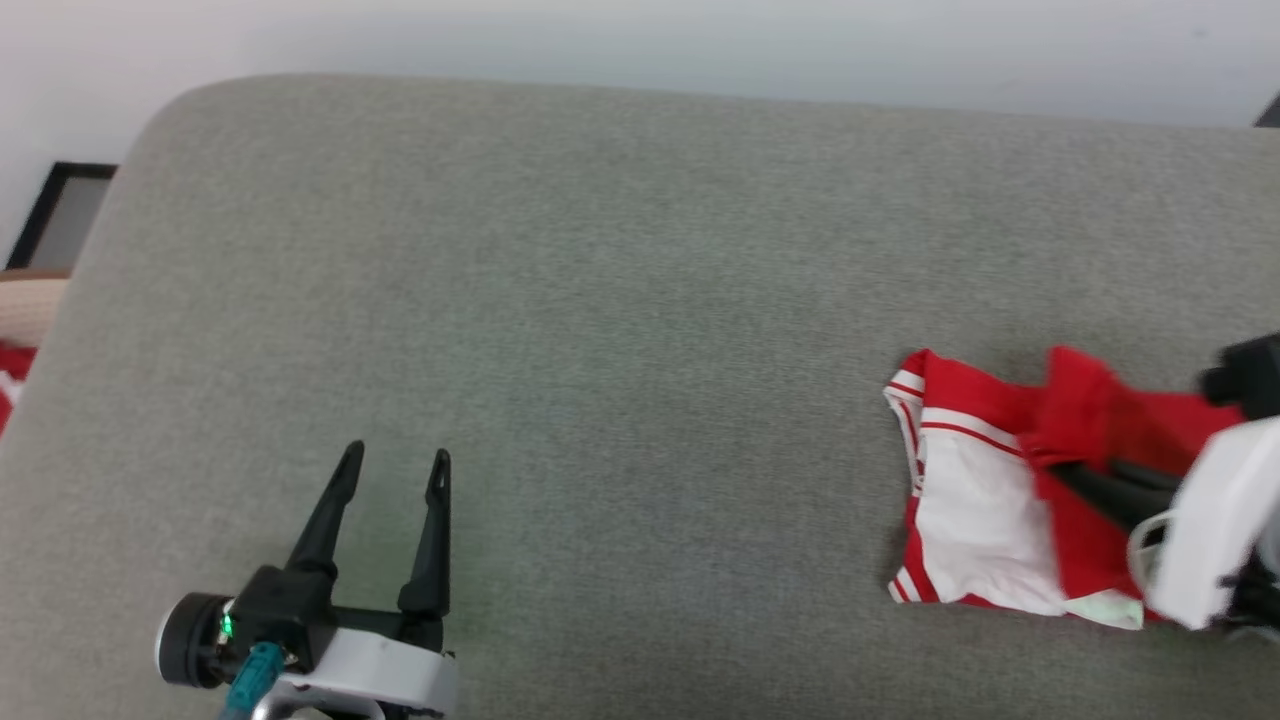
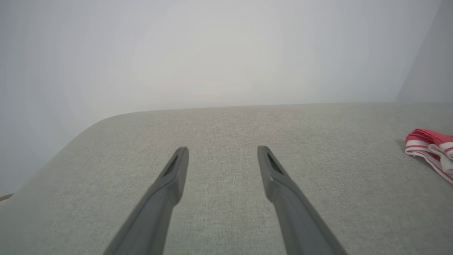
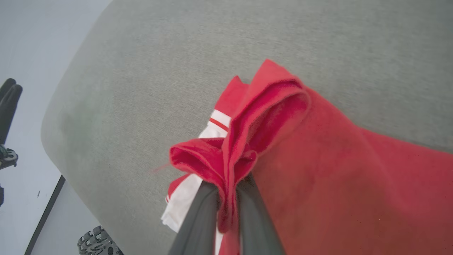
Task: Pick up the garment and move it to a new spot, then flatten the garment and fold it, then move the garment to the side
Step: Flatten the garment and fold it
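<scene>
The garment (image 1: 985, 510), a red shirt with white panels and red-and-white striped trim, lies bunched at the right of the grey padded surface (image 1: 600, 300). My right gripper (image 1: 1075, 478) is shut on a raised fold of its red cloth. In the right wrist view the two fingers (image 3: 200, 216) pinch that fold of the garment (image 3: 318, 159), which stands up in a loop above the right gripper (image 3: 228, 184). My left gripper (image 1: 396, 460) rests open at the lower left, far from the shirt, holding nothing. In its own view the left gripper (image 2: 223, 150) points over bare fabric, with the garment (image 2: 430, 145) at the right edge.
The surface has a rounded far-left corner, with a pale wall behind it. Past its left edge stand a beige basket (image 1: 25, 305) with red cloth in it and a dark frame (image 1: 60, 205). Bare grey fabric stretches between the two grippers.
</scene>
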Robot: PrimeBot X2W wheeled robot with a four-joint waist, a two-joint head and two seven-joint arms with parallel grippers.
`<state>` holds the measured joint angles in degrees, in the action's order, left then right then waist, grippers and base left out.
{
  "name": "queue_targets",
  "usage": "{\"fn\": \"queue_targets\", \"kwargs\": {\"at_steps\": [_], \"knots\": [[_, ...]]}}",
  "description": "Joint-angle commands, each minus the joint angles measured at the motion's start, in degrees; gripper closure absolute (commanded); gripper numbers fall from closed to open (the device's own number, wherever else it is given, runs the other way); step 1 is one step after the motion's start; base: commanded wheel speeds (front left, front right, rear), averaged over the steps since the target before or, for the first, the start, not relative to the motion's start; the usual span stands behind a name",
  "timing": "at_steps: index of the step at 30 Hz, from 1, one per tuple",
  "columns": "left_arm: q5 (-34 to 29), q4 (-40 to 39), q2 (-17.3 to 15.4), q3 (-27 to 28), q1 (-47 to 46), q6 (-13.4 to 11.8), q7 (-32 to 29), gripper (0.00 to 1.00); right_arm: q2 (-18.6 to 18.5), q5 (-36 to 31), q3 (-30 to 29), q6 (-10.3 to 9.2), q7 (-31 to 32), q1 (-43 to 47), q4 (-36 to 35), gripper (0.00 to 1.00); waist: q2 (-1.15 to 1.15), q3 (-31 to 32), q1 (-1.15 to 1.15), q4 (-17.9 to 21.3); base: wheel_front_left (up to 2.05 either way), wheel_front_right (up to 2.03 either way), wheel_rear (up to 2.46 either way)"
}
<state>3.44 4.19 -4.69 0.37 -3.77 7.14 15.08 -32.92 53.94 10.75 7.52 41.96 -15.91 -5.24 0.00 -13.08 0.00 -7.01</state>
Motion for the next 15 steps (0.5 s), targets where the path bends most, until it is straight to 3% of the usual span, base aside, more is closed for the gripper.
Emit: {"fn": "queue_targets", "kwargs": {"at_steps": [1, 8, 15], "knots": [[0.5, 0.3, 0.2, 0.2, 0.6, 0.3, 0.1, 0.0, 0.6, -0.5, 1.1, -0.07, 0.3, -0.8, -0.5, 1.0, 0.0, -0.2, 0.0, -1.2, 0.0, 0.0, 0.0], [0.6, 1.3, 0.6, -0.3, -0.8, 0.3, 0.1, 0.0, 2.3, -4.7, 8.6, -0.07, -0.2, -4.7, 1.6, 1.0, 0.0, -1.7, 0.0, -3.1, 0.0, 0.0, 0.0], [0.4, 1.6, 1.0, -0.7, -1.7, 0.4, 0.1, 0.0, 2.3, -6.1, 12.1, -0.07, -3.5, -6.9, 5.6, 1.0, 0.0, -2.4, 0.0, -3.8, 0.0, 0.0, 0.0]]}}
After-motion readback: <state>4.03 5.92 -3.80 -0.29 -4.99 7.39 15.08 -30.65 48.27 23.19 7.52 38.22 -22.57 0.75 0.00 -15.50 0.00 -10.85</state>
